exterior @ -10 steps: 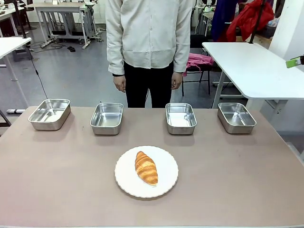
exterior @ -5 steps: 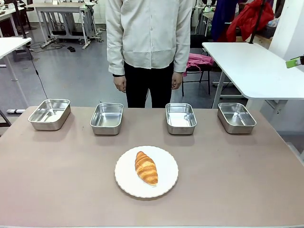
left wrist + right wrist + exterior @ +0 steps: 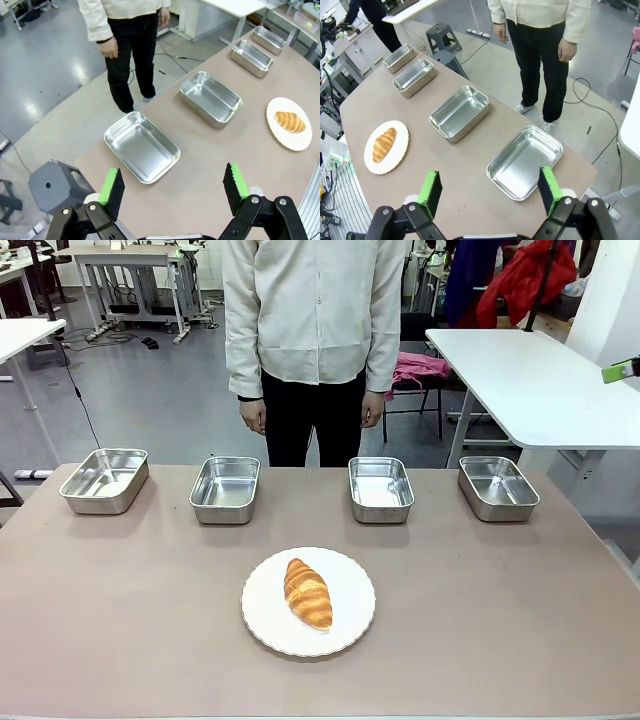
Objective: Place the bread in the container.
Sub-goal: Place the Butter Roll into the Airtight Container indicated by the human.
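One bread (image 3: 308, 593), a glossy ridged croissant, is lying lengthwise in the middle of a white scalloped plate (image 3: 352, 585), untouched and well apart from both hands. In the left wrist view the bread (image 3: 289, 121) is sitting far ahead of your left hand (image 3: 173, 186) and off to its right. In the right wrist view the bread (image 3: 383, 144) is sitting off to the left of your right hand (image 3: 489, 189), about as far away. Both hands are hanging above the surface (image 3: 500, 620) with their fingers spread wide, gripping nothing.

I am judging the bread to be light and soft under a brittle, flaky crust, so a hard squeeze would be crushing it, and the shiny glaze may be letting it slip. You are best taking it across the thick middle, fingers astride its narrow width, and closing gently. The tapered ends are looking too thin and fragile to hold.

Beyond the plate, four steel pans alike are standing in a row. One container (image 3: 141, 146) is lying just ahead of the left hand's fingers, and another container (image 3: 525, 162) just ahead of the right hand's. All four are looking bare inside. A person (image 3: 312, 310) is standing at the far edge with arms down.
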